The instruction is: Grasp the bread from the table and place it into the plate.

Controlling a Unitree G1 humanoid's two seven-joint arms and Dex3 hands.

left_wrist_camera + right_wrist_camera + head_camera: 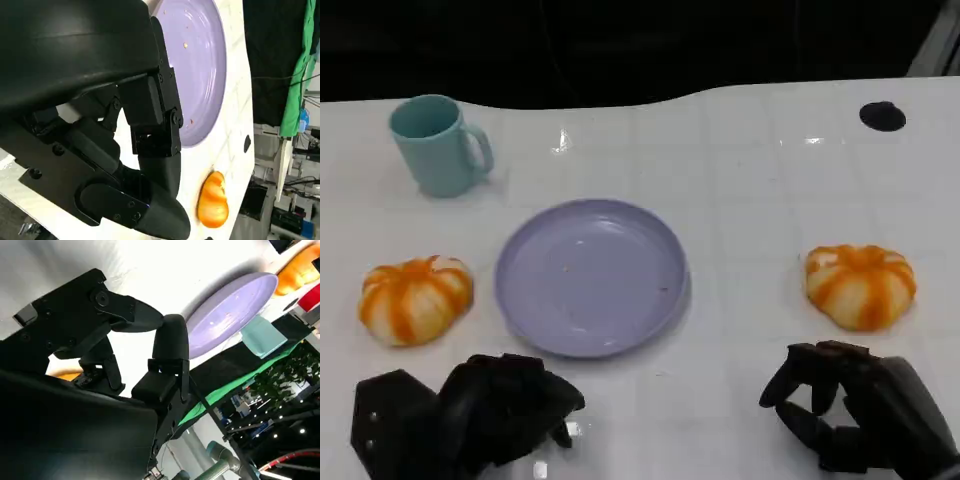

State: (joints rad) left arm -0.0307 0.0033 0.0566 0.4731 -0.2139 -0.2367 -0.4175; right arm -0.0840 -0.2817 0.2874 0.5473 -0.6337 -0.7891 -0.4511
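Head view shows both hands low and near: the left hand [470, 415] curled in on nothing, the right hand [860, 410] shut and unladen. Farther, one bread [415, 298] lies left of the plate [592, 276], another bread [860, 285] right; a mug [438, 145] stands far left.

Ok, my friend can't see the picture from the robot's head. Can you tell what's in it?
A purple plate sits empty in the middle of a white table, with an orange-and-white striped bread roll on each side: the left roll and the right roll. A teal mug stands behind on the left, and the robot's black left hand and right hand wait near the front edge, holding nothing.
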